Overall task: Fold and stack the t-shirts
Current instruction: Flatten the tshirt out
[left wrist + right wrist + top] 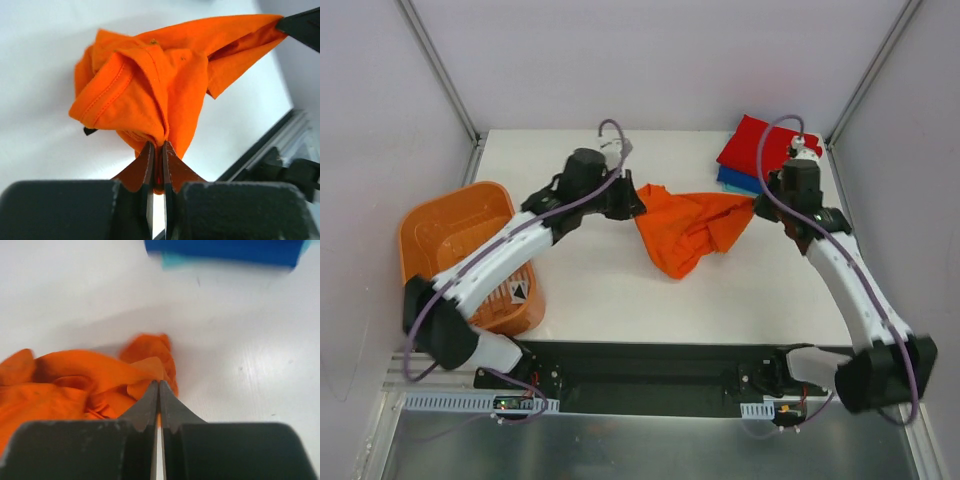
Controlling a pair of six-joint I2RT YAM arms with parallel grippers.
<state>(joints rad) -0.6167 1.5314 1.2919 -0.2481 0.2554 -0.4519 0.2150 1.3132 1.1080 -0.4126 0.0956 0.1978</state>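
Orange cloth is stretched and bunched between both grippers. The shirt (685,235) hangs just left of the stack (748,150) and a little nearer the arms than it. Its middle sags in crumpled folds toward the table (620,290); whether the lowest fold touches the surface cannot be told.

The stack itself is folded flat, a red shirt on top, a blue one under it and a teal edge showing below that.

The right gripper (757,203) sits just on the near side of the stack. Its fingers are pressed together on the shirt's corner closest to the stack. In the right wrist view the right gripper (159,387) has its two dark tips meeting with a thin strip of the shirt (75,385) caught between them, and the stack (225,250) is a blurred blue band beyond.

The left gripper (638,205) is farther left of the stack, at the shirt's opposite end. The left wrist view shows the left gripper (156,150) pinching a gathered fold, with the shirt (150,85) rising from the tips, a stitched hem turned outward. The cloth runs taut toward the right gripper's finger (300,27).

A basket (455,225), also orange, stands well left of the stack, past the shirt. The left arm crosses its near side.
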